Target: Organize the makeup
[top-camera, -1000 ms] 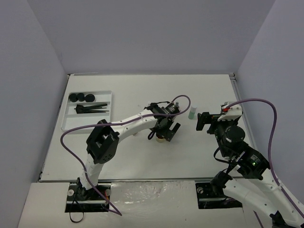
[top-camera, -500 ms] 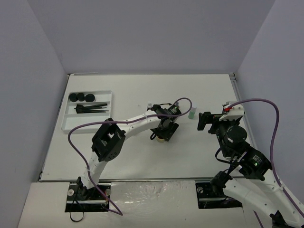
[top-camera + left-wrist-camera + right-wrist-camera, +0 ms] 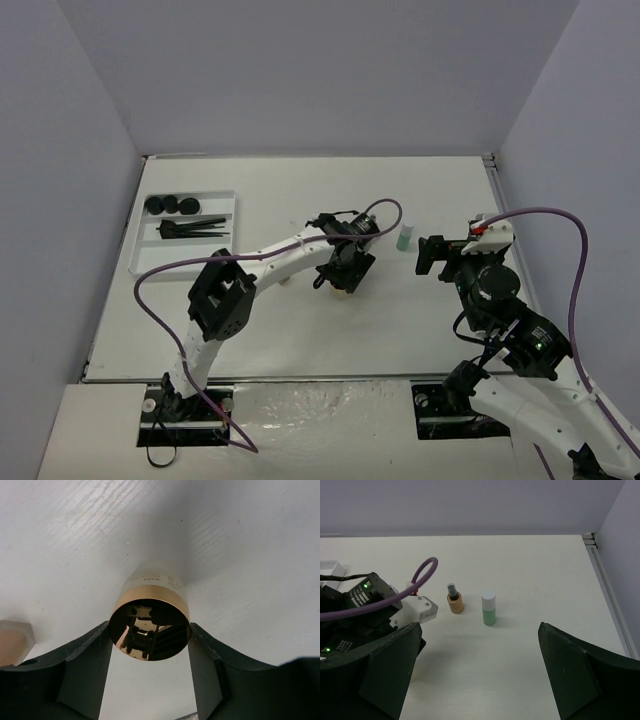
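Over at the far left of the table (image 3: pixel 300 335) sits a white ridged tray (image 3: pixel 185 256). Three black round pots (image 3: pixel 170 206) lie in a row in its far compartment, and a bundle of thin black brushes (image 3: pixel 195 228) lies in the compartment next to them; the near compartment shows only bare ridges. The left arm (image 3: pixel 270 262) stretches from the near edge out to the middle of the table, where the left gripper (image 3: pixel 343 278) points down. From its wrist view the tan round compact (image 3: pixel 150 625) is held just above the table between the two dark fingers (image 3: pixel 85 670), which press against its left and right sides, so the pincer is clenched on the compact. A pale beige piece (image 3: pixel 14 642) shows at the left border of that view, cut off, and I cannot tell what it is. To the right of the left gripper a small beige bottle (image 3: pixel 454 602) with a dark cap stands upright. Just beside it, apart, stands the green-white bottle (image 3: pixel 489 609), also upright. Farther right and nearer, the right gripper (image 3: pixel 428 256) hangs above the table with its jaws spread wide, released, holding nothing, facing both bottles.
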